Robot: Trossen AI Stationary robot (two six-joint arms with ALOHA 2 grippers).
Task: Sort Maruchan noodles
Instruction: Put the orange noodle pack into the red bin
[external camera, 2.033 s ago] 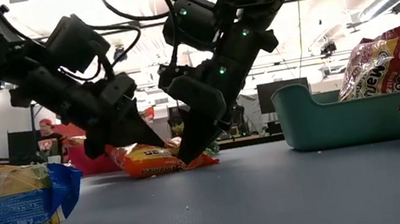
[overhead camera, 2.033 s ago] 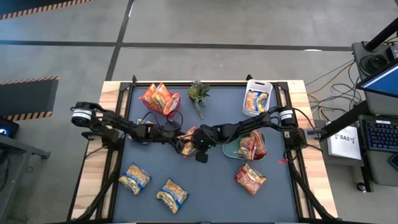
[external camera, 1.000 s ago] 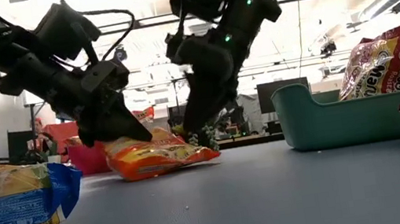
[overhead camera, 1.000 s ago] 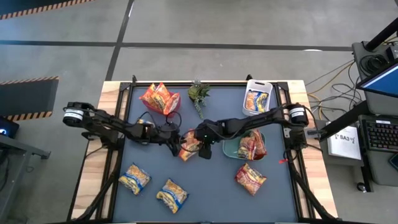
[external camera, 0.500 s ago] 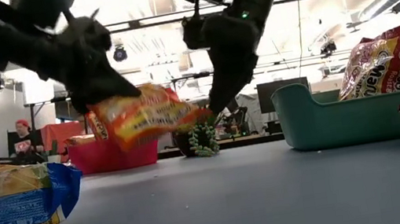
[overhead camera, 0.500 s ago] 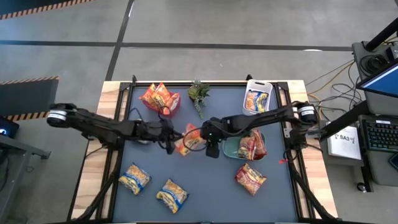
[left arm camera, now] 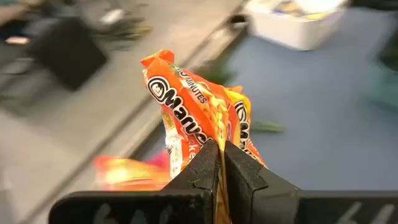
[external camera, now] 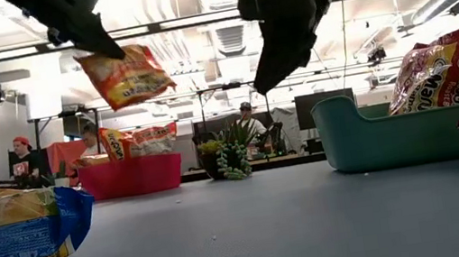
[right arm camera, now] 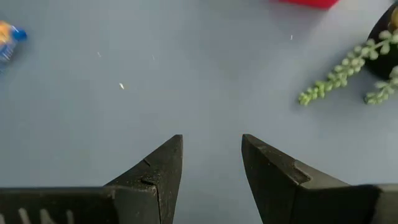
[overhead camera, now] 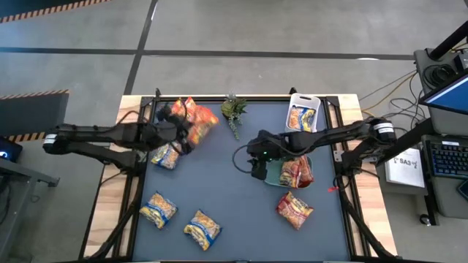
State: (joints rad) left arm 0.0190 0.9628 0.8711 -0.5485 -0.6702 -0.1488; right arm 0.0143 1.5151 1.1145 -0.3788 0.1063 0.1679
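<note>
One orange Maruchan packet hung pinched in the left gripper, raised over the table's far-left part (above the red bin). Right gripper hovered mid-table, fingers parted, holding nothing.

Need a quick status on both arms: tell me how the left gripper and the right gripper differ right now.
The left gripper is shut on an orange noodle packet; the right gripper stands open and empty. The left gripper holds its packet above the table's far left corner, by the red bin; the right hangs mid-table beside the teal bin. Both are raised off the table.
</note>
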